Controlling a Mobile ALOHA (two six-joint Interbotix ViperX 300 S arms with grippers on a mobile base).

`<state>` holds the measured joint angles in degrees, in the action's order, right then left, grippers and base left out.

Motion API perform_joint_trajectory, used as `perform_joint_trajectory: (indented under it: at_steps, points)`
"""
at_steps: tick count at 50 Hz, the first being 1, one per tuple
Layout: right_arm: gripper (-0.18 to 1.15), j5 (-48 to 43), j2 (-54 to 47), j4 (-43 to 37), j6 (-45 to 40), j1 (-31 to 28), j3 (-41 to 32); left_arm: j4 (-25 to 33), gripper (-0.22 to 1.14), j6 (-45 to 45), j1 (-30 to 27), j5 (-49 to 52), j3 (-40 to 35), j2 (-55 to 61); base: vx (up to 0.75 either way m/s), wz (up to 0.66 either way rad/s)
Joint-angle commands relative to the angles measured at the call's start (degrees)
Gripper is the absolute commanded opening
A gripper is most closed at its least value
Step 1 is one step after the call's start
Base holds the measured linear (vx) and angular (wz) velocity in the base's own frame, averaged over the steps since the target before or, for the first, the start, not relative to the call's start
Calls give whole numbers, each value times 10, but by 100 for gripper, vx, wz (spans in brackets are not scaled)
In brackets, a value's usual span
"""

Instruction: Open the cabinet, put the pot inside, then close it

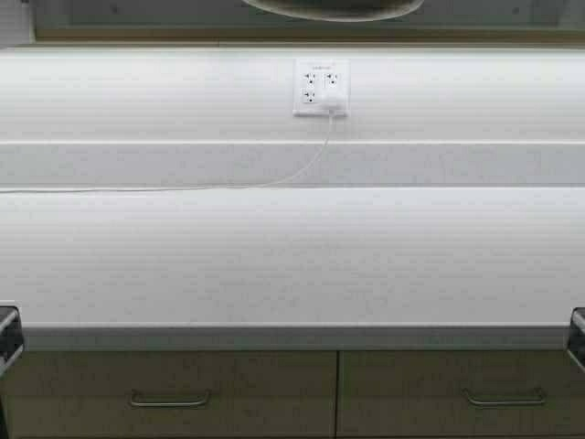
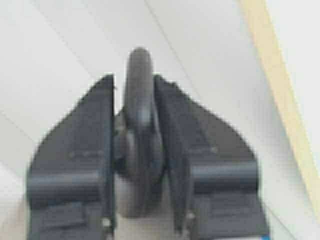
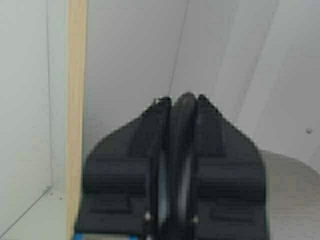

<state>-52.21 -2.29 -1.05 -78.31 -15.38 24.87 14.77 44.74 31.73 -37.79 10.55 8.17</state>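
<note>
Only the curved dark underside of the pot (image 1: pixel 334 7) shows in the high view, at the top edge, level with the open cabinet (image 1: pixel 110 20) and its grey interior. Both grippers are raised out of that view. In the left wrist view my left gripper (image 2: pixel 135 80) is shut on one black loop handle (image 2: pixel 139 105) of the pot. In the right wrist view my right gripper (image 3: pixel 182 100) is shut on the other loop handle (image 3: pixel 182 135). Behind each gripper are grey cabinet walls and a tan cabinet edge (image 2: pixel 280 85) (image 3: pixel 76 100).
A white countertop (image 1: pixel 292 256) runs across below, with a wall outlet (image 1: pixel 321 88) and a white cable (image 1: pixel 183 187) trailing left. Base drawers with horizontal handles (image 1: pixel 170 399) sit under the counter. Parts of my arms show at both side edges (image 1: pixel 7 334) (image 1: pixel 578 334).
</note>
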Motion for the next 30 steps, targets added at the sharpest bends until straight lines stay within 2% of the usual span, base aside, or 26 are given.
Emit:
perform_joint_trajectory:
  at_steps: [1, 21, 30]
  points:
    - [7, 4, -4, 22, -62, -48, -86, -28, 2, 12, 68, 25, -55, 15, 1, 0]
    - [7, 76, -70, 30, -100, -2, -196, -15, 2, 18, 42, 88, -184, 85, 0, 0]
    - [7, 102, -74, 41, -111, 11, -210, -5, 2, 29, 25, 97, -211, 104, 1, 0]
